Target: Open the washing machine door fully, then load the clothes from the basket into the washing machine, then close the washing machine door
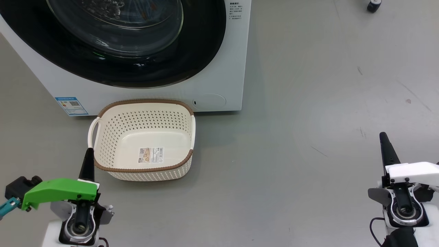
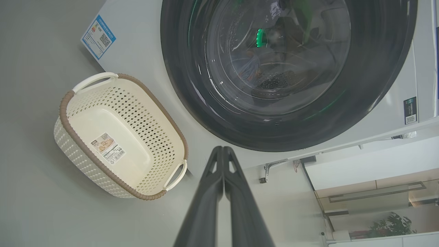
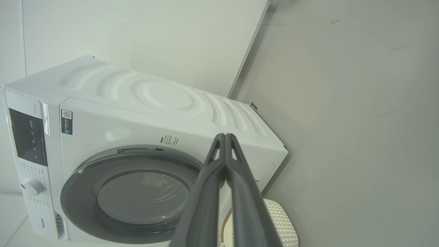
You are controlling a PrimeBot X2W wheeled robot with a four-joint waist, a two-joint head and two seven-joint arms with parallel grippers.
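On the grey floor point(image 1: 308, 154), the basket point(image 1: 144, 118) sits empty just in front of the washing machine point(image 1: 235, 68), with the washing machine door point(image 1: 137, 67) lying flush against its front. The left gripper point(image 1: 90, 151) hovers by the basket's near left corner and the right gripper point(image 1: 382, 136) is well apart from it, each with its jaws pressed together.

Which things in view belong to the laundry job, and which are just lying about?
Job: washing machine; washing machine door, closed; basket, empty, on the floor in front.
Lying about: black caster wheel on the far floor; potted plant in the background.
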